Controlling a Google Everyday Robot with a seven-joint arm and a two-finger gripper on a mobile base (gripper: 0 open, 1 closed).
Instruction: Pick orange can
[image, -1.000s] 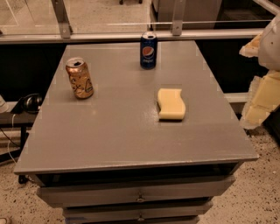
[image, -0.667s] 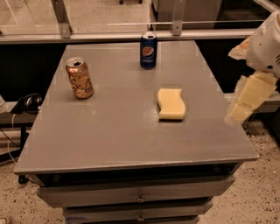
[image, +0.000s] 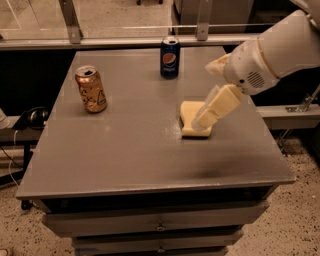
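Hanging above the sponge (image: 187, 120) at centre right of the desk (image: 140, 160), the jaws stand apart and empty, likely only because the arm (image: 280, 45) enters from the right edge. Upright at upper left, the orange can (image: 91, 90) sits well apart from them, its side exposed for a grasp. Farthest back stands the Pepsi can (image: 170, 58), seemingly off that path.

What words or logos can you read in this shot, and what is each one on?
"pepsi", with the round logo: on the blue can.
Pale swirly script on the orange can: too blurred to read.
No text shows on the yellow sponge, the table or the gripper, which hangs open over the sponge.
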